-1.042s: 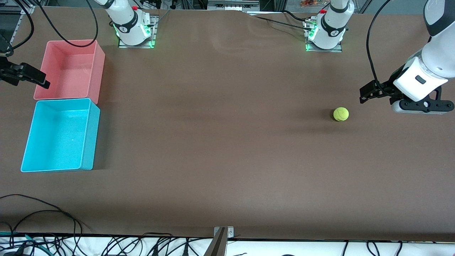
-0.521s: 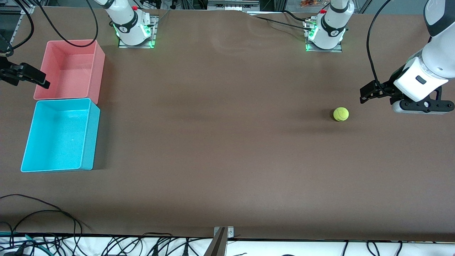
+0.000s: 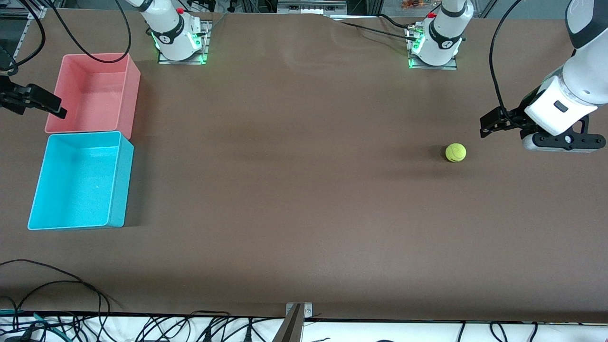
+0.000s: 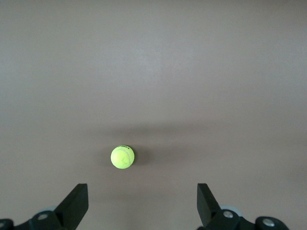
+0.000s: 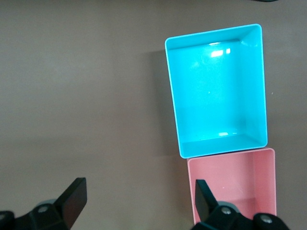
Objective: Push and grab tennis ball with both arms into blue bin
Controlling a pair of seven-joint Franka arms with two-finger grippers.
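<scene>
The tennis ball [image 3: 455,152] lies on the brown table toward the left arm's end; it also shows in the left wrist view [image 4: 122,157]. My left gripper [image 3: 490,125] is open and empty over the table beside the ball, apart from it, toward the table's end. Its fingers [image 4: 76,203] stand wide with the ball ahead of them. The blue bin [image 3: 76,183] stands empty at the right arm's end and shows in the right wrist view [image 5: 216,91]. My right gripper [image 3: 53,106] is open and empty over the pink bin's outer edge.
An empty pink bin [image 3: 95,95] touches the blue bin on the side nearer the arm bases, also in the right wrist view [image 5: 235,184]. The arm bases [image 3: 180,42] stand at the table's back edge. Loose cables [image 3: 57,285] and a metal bracket [image 3: 295,323] lie at the front edge.
My left gripper has shifted only very slightly. The ball, the bins and the right gripper have not moved.
</scene>
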